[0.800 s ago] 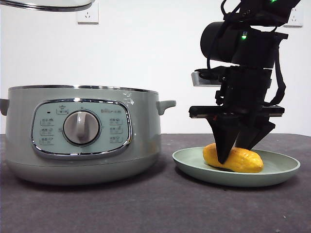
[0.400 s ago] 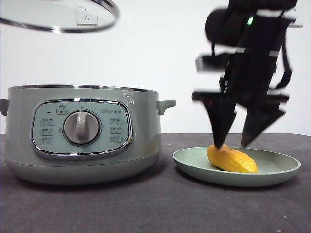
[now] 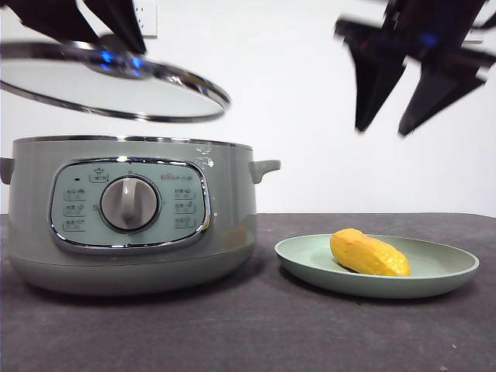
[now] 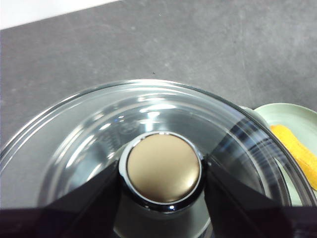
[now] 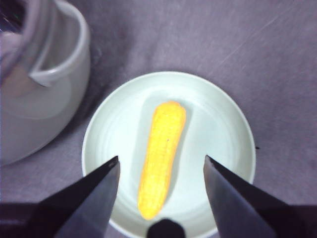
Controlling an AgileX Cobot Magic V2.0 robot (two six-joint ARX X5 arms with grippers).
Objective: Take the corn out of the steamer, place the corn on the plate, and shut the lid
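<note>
The corn (image 3: 369, 253) (image 5: 161, 156) lies flat on the pale-green plate (image 3: 442, 273) (image 5: 223, 124), to the right of the steamer (image 3: 132, 213). My right gripper (image 3: 395, 128) (image 5: 161, 171) hangs open high above the plate, holding nothing. The glass lid (image 3: 116, 84) (image 4: 89, 134) hovers tilted just above the steamer's open top. My left gripper (image 4: 161, 176) is shut on the lid's knob (image 4: 163, 167). An edge of the plate (image 4: 292, 116) and the corn (image 4: 299, 151) shows in the left wrist view beyond the lid's rim.
The dark grey tabletop (image 3: 256, 333) runs in front of the steamer and plate. The steamer's side handle (image 3: 263, 167) (image 5: 64, 54) reaches toward the plate. A white wall with a socket (image 3: 147, 19) stands behind.
My right gripper has let go of the corn and risen well above the plate. The lid has come down and rightward over the steamer, carried by my left gripper.
</note>
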